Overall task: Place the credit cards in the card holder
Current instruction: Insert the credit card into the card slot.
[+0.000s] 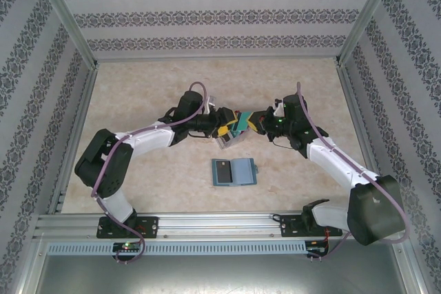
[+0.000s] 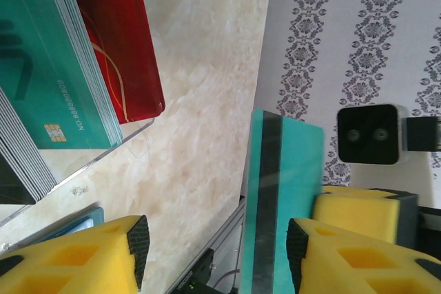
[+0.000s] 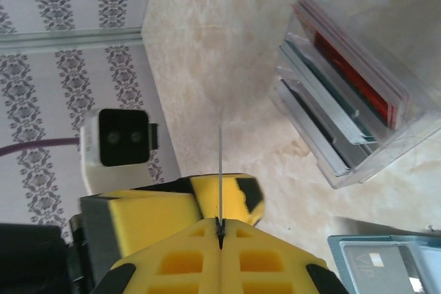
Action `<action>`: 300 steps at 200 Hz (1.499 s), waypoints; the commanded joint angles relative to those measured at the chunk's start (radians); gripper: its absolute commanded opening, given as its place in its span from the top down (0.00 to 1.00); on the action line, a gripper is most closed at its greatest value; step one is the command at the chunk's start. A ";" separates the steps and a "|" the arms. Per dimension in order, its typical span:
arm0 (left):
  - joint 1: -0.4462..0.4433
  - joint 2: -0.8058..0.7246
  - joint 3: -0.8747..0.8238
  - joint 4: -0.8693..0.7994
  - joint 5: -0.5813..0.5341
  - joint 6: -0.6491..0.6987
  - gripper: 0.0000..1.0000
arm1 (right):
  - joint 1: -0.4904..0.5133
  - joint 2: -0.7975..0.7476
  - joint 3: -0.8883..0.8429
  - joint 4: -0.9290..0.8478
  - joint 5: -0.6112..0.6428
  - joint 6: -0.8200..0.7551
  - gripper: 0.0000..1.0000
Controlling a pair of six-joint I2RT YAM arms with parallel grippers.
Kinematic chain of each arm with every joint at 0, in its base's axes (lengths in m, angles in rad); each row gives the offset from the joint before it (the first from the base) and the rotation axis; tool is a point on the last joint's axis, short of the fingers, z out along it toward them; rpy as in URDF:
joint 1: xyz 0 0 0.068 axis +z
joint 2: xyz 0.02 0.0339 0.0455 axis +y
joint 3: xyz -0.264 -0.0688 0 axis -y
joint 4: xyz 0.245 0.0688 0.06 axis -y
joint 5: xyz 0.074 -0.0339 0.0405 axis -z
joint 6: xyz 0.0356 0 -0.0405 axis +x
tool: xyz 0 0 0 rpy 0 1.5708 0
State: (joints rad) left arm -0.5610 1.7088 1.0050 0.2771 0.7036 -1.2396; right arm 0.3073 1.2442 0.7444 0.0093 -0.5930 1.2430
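The right claw (image 3: 220,224) is clamped on a teal card (image 2: 282,197), held on edge above the table (image 1: 151,101). The left claw (image 2: 217,246) stands apart around that card, one pad just beside it. Other cards (image 2: 62,67) stand in a clear tray (image 3: 348,170); the card holder (image 1: 234,171) lies open near it

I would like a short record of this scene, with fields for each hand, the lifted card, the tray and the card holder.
right hand: shut on the teal card, gripping one edge
left hand: open, straddling the same card
teal card: held off the table, between both hands
clear tray: holds several cards on edge, a red card among them
card holder: lies open on the table, nearer the arm bases
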 commanded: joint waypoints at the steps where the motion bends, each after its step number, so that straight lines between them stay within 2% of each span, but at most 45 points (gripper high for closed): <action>1: -0.014 -0.005 0.042 0.052 0.028 -0.003 0.47 | -0.003 -0.013 -0.007 0.047 -0.044 -0.023 1.00; 31: -0.014 -0.014 0.029 0.083 0.033 -0.013 0.60 | -0.008 -0.009 -0.017 0.052 -0.068 -0.068 1.00; 44: -0.014 -0.021 0.027 0.089 0.036 -0.007 0.69 | -0.010 -0.004 -0.019 0.057 -0.094 -0.080 1.00; 124: -0.015 -0.058 0.021 0.038 0.061 0.065 0.86 | -0.048 0.007 -0.044 0.025 -0.179 -0.165 1.00; 136: -0.016 -0.065 0.014 0.021 0.057 0.079 0.95 | -0.049 0.009 -0.047 0.021 -0.184 -0.173 1.00; 142: -0.016 -0.069 0.011 0.018 0.060 0.081 1.00 | -0.048 0.009 -0.049 0.025 -0.188 -0.175 0.96; 158: -0.015 -0.085 0.000 -0.032 0.059 0.101 1.00 | -0.038 -0.003 -0.051 -0.005 -0.186 -0.219 0.82; 167: -0.016 -0.113 -0.020 -0.092 0.023 0.123 1.00 | -0.021 -0.019 -0.046 -0.081 -0.142 -0.289 0.80; 183: -0.018 -0.178 -0.083 -0.188 -0.078 0.153 1.00 | 0.040 -0.060 -0.047 -0.252 0.022 -0.382 0.75; 209: -0.046 -0.282 -0.216 -0.212 -0.210 0.106 1.00 | 0.151 -0.108 -0.106 -0.324 0.189 -0.408 0.75; 242: -0.152 -0.320 -0.266 -0.253 -0.333 0.089 1.00 | 0.282 -0.078 -0.149 -0.309 0.237 -0.412 0.77; 263: -0.225 -0.332 -0.304 -0.251 -0.438 0.066 1.00 | 0.312 -0.009 -0.155 -0.283 0.219 -0.424 0.77; 288: -0.281 -0.328 -0.395 -0.104 -0.523 0.017 1.00 | 0.317 0.040 -0.162 -0.304 0.300 -0.432 0.78; 300: -0.296 -0.317 -0.421 -0.031 -0.529 0.017 1.00 | 0.311 0.050 -0.173 -0.313 0.325 -0.439 0.79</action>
State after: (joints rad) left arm -0.8257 1.3914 0.6369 0.1047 0.2859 -1.1843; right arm 0.6197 1.2762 0.5949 -0.2726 -0.3660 0.8360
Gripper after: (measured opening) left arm 0.057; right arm 0.218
